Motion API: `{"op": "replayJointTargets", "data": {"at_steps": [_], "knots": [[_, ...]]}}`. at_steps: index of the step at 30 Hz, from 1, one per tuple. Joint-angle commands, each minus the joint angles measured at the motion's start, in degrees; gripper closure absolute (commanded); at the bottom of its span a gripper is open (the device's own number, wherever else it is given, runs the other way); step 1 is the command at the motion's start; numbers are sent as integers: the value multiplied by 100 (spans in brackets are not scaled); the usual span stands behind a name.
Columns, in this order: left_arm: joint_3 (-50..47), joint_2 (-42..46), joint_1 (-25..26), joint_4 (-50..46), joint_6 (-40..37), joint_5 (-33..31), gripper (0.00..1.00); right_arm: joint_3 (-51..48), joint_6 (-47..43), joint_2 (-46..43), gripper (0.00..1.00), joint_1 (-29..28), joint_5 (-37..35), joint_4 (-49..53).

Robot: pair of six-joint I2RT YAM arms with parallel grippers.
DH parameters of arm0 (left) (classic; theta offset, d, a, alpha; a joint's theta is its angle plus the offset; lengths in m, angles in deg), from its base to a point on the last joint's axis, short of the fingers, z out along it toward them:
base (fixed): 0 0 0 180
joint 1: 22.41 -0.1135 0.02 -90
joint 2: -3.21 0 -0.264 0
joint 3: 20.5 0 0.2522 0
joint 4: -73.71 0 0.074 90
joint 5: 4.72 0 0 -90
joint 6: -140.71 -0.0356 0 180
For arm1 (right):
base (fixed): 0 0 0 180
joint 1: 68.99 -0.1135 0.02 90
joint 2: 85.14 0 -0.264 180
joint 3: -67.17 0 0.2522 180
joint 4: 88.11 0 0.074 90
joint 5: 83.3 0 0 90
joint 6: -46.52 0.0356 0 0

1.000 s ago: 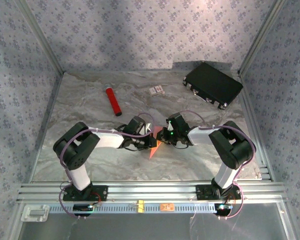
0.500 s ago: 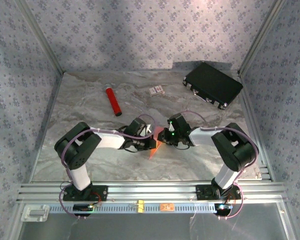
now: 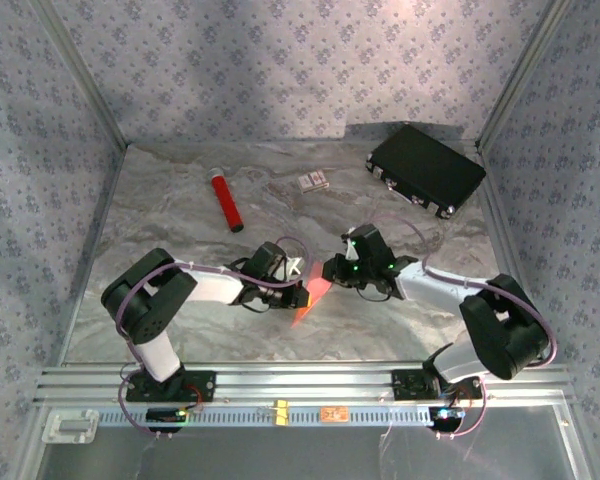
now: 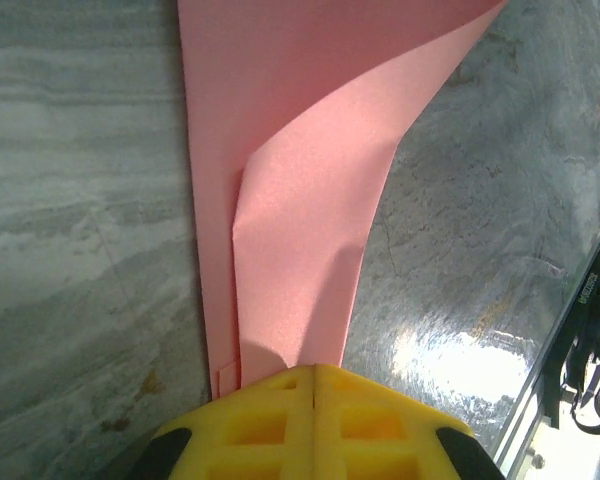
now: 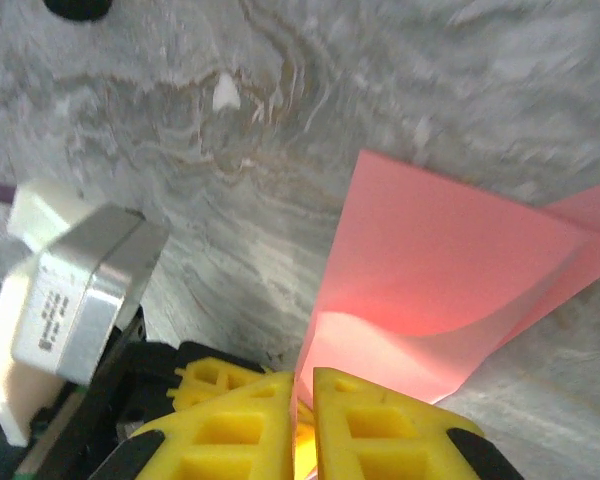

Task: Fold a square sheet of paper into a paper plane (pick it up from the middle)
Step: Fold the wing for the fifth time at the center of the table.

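Just below the centre of the top view, over the counter [image 3: 180, 250], the partly folded pink sheet [image 3: 311, 300] spans both arms. The left pincer [image 4: 313, 372] is clamped on one end and the right pincer [image 5: 303, 380] is partly open near another edge.

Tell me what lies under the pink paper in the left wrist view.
Grey marbled tabletop shows on either side of the pink paper. The strip directly beneath it is covered, so anything lying there cannot be seen.
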Motion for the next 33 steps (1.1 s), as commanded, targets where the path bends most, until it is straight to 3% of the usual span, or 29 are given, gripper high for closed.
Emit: {"op": "replayJointTargets", "data": {"at_steps": [1, 15, 33], "knots": [[-285, -250, 0, -973, -160, -91, 100, -74, -93, 211, 87, -183, 3, -115], [-383, -302, -32, -924, -94, -119, 100, -5, -70, 1200, 88, -197, -134, -403], [-644, -368, -60, -771, -27, -140, 100, 51, -150, 1393, 87, 951, -144, -263]]}}
